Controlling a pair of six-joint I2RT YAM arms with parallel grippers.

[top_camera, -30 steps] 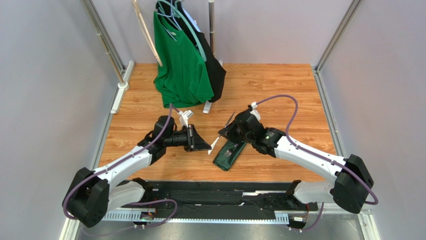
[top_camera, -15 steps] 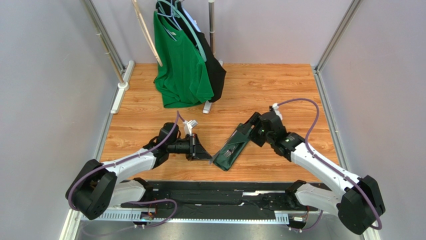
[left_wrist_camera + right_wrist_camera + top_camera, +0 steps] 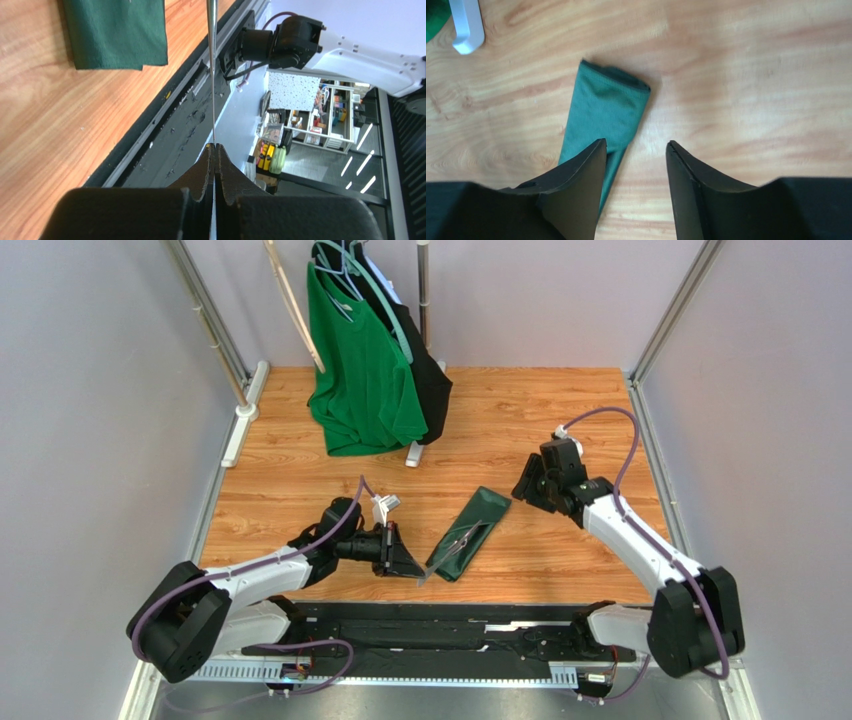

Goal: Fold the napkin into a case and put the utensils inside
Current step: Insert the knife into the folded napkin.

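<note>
Steel utensil [image 3: 210,30] — edge-on in left gripper [image 3: 214,146], cut off.

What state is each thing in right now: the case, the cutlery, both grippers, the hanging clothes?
case: folded, lying flat.
utensils: partly showing from the case.
left gripper: jaws shut on thin utensil.
right gripper: jaws open, empty.
T-shirt: hanging.
black garment: hanging.

Two white arms [image 3: 255,578] with black joints, looping purple cables [image 3: 600,411], black wedge-like end effector fingers [image 3: 576,195].
</note>
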